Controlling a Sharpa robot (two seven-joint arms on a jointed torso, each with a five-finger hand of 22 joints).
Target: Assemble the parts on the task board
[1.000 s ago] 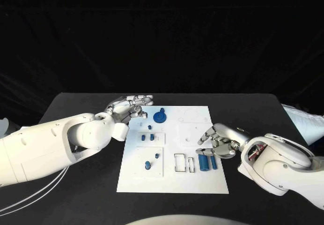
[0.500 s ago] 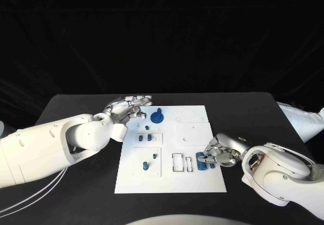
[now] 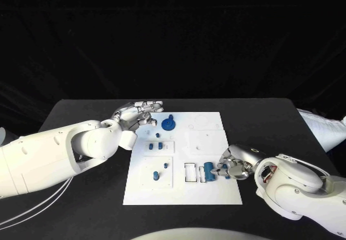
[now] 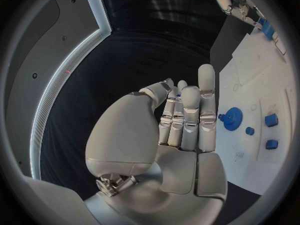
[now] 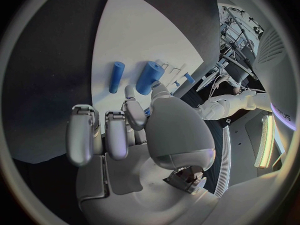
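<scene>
Right robot hand (image 3: 232, 166): at 4 o'clock side of white flat rectangular plastic task board (image 3: 209, 192); fingers not round the thick blue plastic cylinder (image 5: 149, 78), which lies on the board by the thumb tip, not yet gripped.
Thin cyl: slimmer blue plastic cylinder (image 5: 116, 76) lies loose just beside the thick one, on the board, not touched.
Left robot hand (image 3: 137, 114): at board's 10 o'clock corner, fingers straight and apart, holds nothing; small blue plastic gear (image 3: 169, 124) near its fingertips.
Other parts: small blue plastic pegs (image 3: 156, 146) seated in a recess at 9 o'clock, well apart from both hands.
Handling (judged): cyl looks rigid, light, smooth → prob. slippery, rolls if dropped. Not fragile.
Where to grip (judged): across the round mid-body, opposed pads, leaving the end free for insertion; an end pinch risks pivoting.
Desk: black matte desk (image 3: 86, 107), board centred.
</scene>
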